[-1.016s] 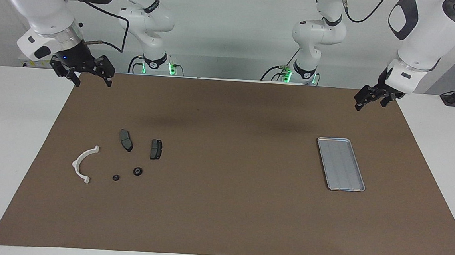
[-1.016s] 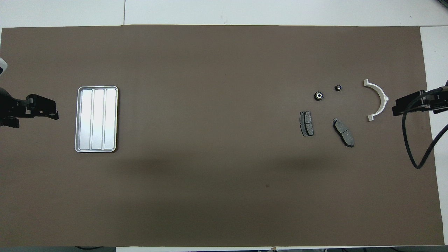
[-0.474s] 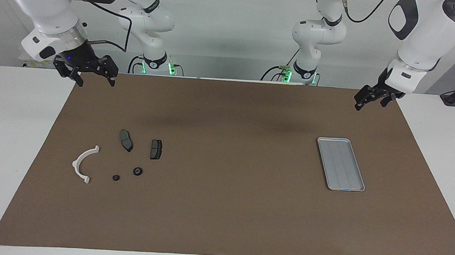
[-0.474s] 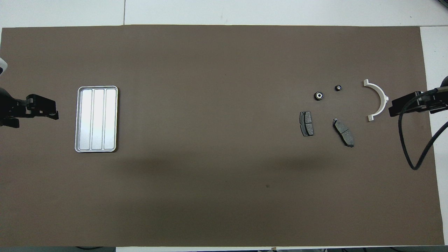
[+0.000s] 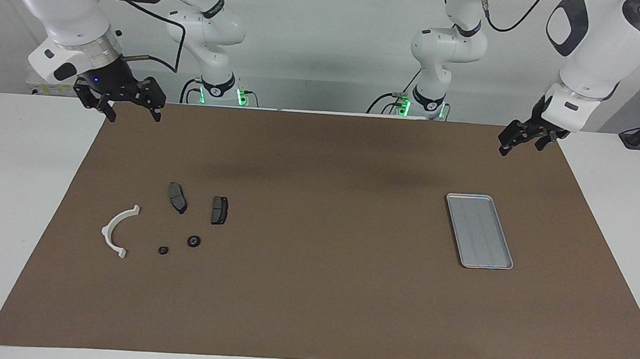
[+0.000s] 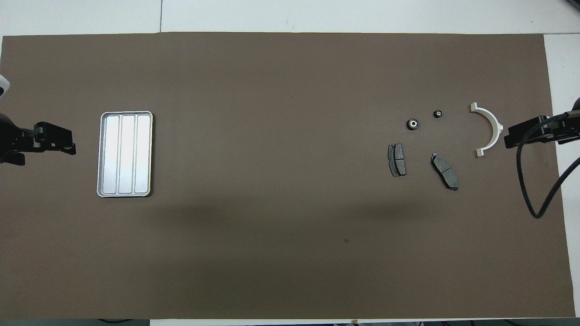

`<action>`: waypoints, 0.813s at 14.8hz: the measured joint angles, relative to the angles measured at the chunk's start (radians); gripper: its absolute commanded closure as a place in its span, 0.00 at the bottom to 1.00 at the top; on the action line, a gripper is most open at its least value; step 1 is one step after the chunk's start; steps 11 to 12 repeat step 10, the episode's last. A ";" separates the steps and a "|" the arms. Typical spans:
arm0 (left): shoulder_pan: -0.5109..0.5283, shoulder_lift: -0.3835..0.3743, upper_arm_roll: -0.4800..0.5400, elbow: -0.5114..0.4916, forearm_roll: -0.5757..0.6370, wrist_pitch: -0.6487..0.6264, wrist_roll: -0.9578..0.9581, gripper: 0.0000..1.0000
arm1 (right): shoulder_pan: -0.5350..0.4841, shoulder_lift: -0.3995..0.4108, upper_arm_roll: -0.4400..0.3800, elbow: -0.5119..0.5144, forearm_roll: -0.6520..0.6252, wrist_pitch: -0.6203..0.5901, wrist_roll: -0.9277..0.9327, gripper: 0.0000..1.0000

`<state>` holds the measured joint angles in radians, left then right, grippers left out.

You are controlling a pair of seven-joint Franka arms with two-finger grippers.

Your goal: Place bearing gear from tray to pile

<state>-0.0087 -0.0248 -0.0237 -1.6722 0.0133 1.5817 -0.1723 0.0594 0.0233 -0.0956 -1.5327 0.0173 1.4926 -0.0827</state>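
My right gripper (image 5: 131, 111) hung in the upper left of the facing frame, over the brown mat's (image 5: 312, 291) corner, its fingers spread wide with nothing between them. My left gripper (image 5: 518, 141) hung in the upper right of that frame, over the mat's edge above the tray (image 5: 504, 265), wide open too and holding nothing.

From the right gripper outward, lower in the facing frame, lay the pile: two dark grey brake pads (image 5: 177, 197) (image 5: 219, 209) side by side but apart, a white semicircular bracket (image 5: 117, 230) below and to their left, and two small black round bearing gears, the bigger one (image 5: 193, 241) just below the pads and the smaller one (image 5: 163, 250) between it and the bracket. All rested flat on the surface, none touching.

The tray sat right of centre in the facing frame, silver-grey, rectangular with rounded corners and a raised rim; nothing lay in it.

Against the picture half a second earlier, the right gripper had drawn slightly toward the frame's left edge; the left gripper, tray and parts had not shifted.

The overhead frame showed the tray's (image 6: 102, 154) floor split into three long ribbed lanes, and a pale centre in each gear (image 6: 412, 123) (image 6: 437, 113), which the facing frame did not. It caught only the grippers' tips at the frame's left (image 6: 68, 146) and right (image 6: 512, 138) edges, while the facing frame showed the lower parts of both arms and their height above the surface.
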 measured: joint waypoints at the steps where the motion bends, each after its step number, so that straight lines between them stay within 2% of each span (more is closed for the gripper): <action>1: 0.000 0.000 0.000 0.000 0.000 0.000 0.000 0.00 | 0.000 0.000 0.000 0.000 0.000 0.000 0.000 0.00; 12: 0.000 0.000 0.000 0.000 0.000 0.000 0.000 0.00 | 0.000 0.000 0.000 0.001 -0.001 0.036 0.016 0.00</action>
